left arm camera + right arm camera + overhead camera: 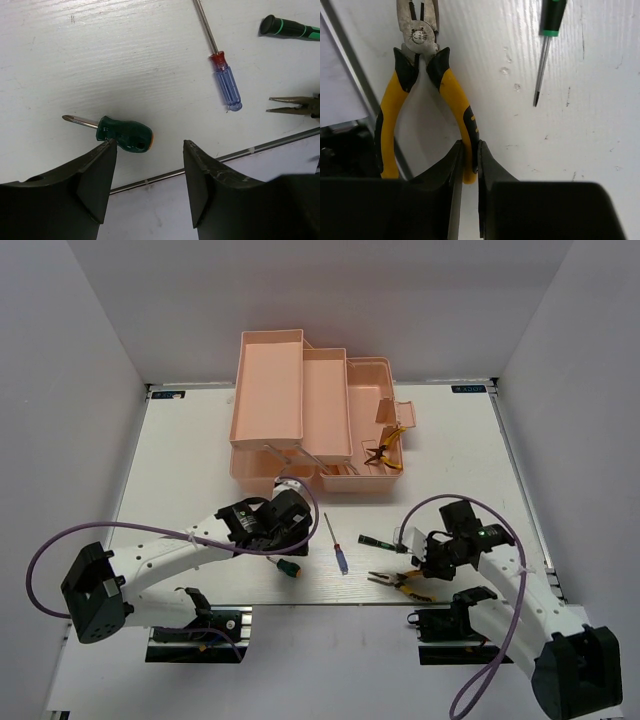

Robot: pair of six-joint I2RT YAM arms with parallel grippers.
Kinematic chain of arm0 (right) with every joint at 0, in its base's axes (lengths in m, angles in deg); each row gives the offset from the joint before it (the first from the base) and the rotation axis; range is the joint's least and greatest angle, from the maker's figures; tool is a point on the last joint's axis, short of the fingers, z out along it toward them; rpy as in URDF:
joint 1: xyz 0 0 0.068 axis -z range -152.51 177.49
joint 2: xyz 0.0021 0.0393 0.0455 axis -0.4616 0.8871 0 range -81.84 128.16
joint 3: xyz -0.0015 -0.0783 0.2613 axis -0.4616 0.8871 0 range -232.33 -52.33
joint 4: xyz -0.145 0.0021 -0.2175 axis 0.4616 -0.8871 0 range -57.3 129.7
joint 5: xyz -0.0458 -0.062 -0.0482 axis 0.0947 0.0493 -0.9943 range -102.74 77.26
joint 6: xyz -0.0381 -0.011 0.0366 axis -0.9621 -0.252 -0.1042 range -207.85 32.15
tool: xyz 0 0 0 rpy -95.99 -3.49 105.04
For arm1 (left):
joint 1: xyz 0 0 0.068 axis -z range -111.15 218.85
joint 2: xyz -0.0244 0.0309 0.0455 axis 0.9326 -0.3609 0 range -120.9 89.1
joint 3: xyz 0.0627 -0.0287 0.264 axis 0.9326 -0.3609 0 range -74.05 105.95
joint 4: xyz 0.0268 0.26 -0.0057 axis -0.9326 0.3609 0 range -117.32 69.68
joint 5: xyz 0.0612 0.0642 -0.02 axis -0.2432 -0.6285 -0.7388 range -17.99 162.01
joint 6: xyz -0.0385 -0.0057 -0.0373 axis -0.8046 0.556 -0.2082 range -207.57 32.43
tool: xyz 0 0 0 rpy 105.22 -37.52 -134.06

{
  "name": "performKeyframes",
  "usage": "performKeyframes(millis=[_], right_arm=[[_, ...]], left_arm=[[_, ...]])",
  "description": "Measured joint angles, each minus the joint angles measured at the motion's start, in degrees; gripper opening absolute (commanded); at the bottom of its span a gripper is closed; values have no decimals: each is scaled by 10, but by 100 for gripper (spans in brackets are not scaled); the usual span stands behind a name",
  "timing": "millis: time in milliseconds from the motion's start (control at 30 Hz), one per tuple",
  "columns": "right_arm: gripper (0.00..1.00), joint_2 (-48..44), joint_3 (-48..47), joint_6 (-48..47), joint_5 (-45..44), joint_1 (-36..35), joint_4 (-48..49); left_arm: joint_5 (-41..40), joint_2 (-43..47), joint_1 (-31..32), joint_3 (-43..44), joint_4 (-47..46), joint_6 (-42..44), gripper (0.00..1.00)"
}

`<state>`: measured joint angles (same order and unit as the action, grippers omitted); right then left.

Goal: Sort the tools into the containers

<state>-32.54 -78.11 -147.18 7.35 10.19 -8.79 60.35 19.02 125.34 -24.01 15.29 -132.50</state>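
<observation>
Pliers (451, 92) flat on the table (580, 150), right gripper (469, 155) pinched tight on one yellow handle; left gripper (149, 147) spread wide just over the stubby green screwdriver (122, 132); toolbox (268, 390) open further back.

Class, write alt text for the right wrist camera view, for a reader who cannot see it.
The right gripper pinches one handle of yellow-handled pliers lying on a white table. A slim black-green screwdriver lies apart at upper right.
</observation>
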Motion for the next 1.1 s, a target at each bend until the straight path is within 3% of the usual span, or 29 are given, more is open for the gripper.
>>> performKeyframes(millis=[200, 433, 767, 1067, 1100], right_arm=[[0, -18, -65, 17, 47, 1, -39], [0, 51, -205, 129, 70, 3, 75], [0, 211, -338, 263, -56, 20, 257], [0, 344, -438, 305, -112, 29, 321], [6, 356, -444, 305, -112, 29, 322]], left_arm=[[1, 0, 0, -10, 4, -6, 66], [5, -19, 0, -14, -15, 3, 66], [18, -43, 0, -14, -42, 15, 66], [21, -54, 0, -11, -52, 24, 66], [21, -60, 0, -9, -53, 26, 66]])
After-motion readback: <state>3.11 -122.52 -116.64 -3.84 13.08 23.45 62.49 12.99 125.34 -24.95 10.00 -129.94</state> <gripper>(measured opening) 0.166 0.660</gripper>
